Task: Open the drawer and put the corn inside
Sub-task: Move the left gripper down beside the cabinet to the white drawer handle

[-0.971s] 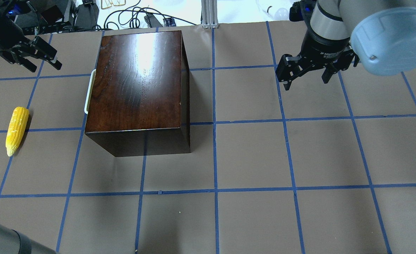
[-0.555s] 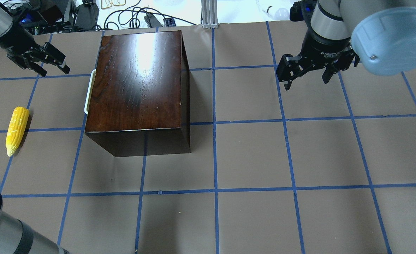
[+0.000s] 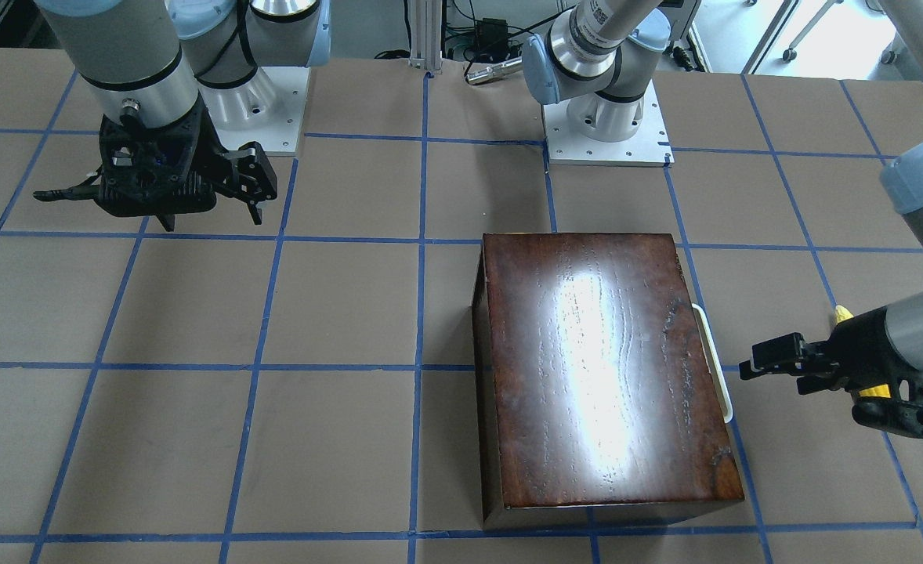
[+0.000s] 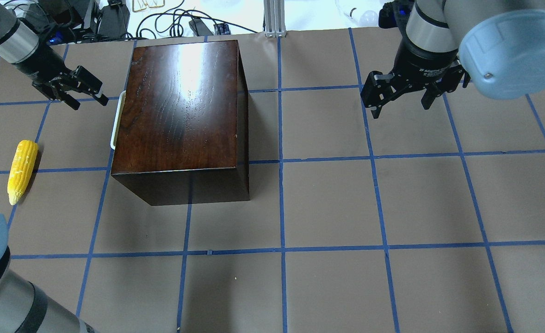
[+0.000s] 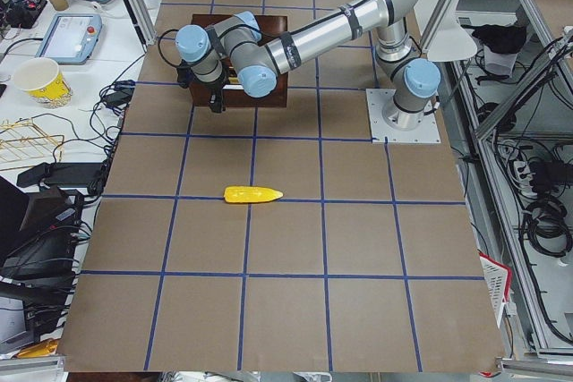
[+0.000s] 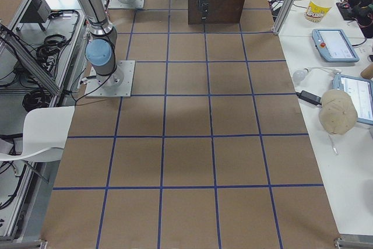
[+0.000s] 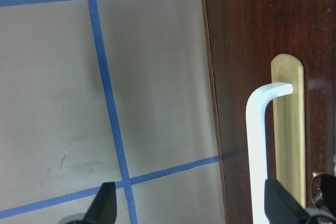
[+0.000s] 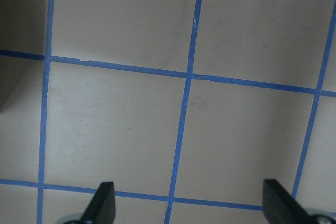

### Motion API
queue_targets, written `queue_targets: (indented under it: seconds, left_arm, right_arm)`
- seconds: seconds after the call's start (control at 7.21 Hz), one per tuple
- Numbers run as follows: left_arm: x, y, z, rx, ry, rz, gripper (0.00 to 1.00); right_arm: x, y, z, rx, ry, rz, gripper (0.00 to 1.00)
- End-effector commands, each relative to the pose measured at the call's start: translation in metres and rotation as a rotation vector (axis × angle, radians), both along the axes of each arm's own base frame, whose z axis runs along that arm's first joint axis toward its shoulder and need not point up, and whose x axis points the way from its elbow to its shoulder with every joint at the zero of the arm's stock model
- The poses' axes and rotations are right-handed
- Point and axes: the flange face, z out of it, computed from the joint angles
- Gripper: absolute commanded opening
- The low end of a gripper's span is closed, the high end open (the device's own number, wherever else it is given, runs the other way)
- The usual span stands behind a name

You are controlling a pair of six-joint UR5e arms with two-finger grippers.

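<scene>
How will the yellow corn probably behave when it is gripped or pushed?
The corn looks like a stiff moulded cob, so it should hold its shape. Being round and tapered, it would likely roll in a curve if pushed sideways. Its bumpy surface may reduce slipping.

Left end effector [image 3: 779,368] hides most corn [image 3: 843,315] (front view); handle [image 7: 256,150] cropped.

The drawer with a dark-brown wooden front panel [image 7: 236,103] sits shut in the glossy dark-brown wooden box [image 4: 180,106], and its white curved handle [image 4: 117,121] faces my left. The bright yellow, bumpy corn cob [image 4: 21,171] lies on its side, well apart from that handle and further to my left, with its tapered tip pointing back toward me.
</scene>
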Motion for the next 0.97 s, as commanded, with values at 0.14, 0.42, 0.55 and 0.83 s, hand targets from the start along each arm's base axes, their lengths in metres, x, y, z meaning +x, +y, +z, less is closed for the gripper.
queue_targets:
  seconds: [0.14, 0.42, 0.55, 0.83]
  left_arm:
    - [-0.008, 0.005, -0.014, 0.017, 0.016, -0.027, 1.00]
    - [-0.015, 0.004, -0.015, 0.006, 0.052, -0.025, 1.00]
    - [-0.015, 0.004, -0.016, 0.007, 0.054, -0.024, 1.00]
    - [-0.014, 0.003, -0.022, 0.018, 0.057, -0.023, 1.00]
  right_arm:
    - [0.000, 0.000, 0.000, 0.000, 0.000, 0.000, 1.00]
    - [0.000, 0.000, -0.001, 0.002, 0.000, 0.000, 1.00]
    - [0.000, 0.000, 0.000, 0.000, 0.000, 0.000, 1.00]
    - [0.000, 0.000, -0.001, 0.002, 0.000, 0.000, 1.00]
